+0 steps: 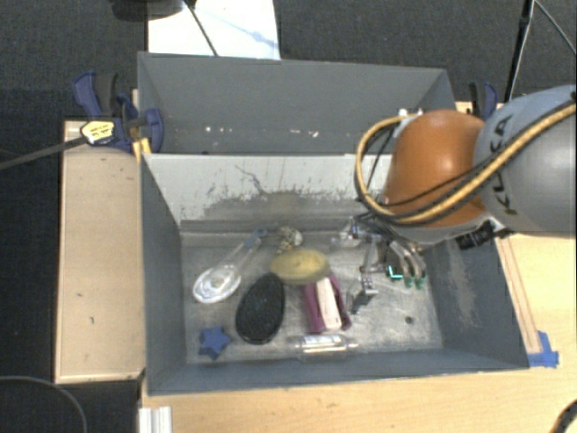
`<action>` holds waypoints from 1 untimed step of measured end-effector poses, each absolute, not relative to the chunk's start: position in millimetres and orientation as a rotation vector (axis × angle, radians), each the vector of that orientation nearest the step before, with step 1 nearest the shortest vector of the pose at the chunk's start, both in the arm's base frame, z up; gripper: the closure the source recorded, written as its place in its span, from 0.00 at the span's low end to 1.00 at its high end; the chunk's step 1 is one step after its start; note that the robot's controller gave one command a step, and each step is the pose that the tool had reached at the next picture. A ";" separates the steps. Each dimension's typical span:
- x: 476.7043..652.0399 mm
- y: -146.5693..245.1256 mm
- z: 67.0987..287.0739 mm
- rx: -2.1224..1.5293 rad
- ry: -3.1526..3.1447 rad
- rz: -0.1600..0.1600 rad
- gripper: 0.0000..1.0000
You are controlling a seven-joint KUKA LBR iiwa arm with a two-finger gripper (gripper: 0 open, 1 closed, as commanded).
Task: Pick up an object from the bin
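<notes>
**A:** Lay it out for me, biggest first.

**B:** Grey bin (162,269), then the arm (532,170) coming in from the right. The tool (368,282) hangs low, right of the bin's middle. I cannot tell how far open it is, and nothing shows in its grasp.

**A:** What is it nearest to?

**B:** A maroon and white block (321,305), just to the tool's left. Further left is a black oval brush (260,308), and a yellowish rounded lump (299,264) sits touching the block's far end. A clear spoon (216,283) lies at the left, a clear tube (325,344) runs along the front wall, and there's a small blue scrap (214,341).

**A:** What might go wrong?

**B:** I'd say crowding. The block, lump and brush lie close together, so a closing tool could catch two things or shove the block aside. The lump looks likely to roll if nudged. The tube seems hard to grip, lying tight against the wall.
</notes>
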State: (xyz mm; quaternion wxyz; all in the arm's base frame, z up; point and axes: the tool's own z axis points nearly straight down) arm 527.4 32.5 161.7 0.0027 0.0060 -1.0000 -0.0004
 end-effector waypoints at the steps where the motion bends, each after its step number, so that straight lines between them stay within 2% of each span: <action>1: 556.6 84.1 73.8 -0.121 -3.148 -0.011 0.00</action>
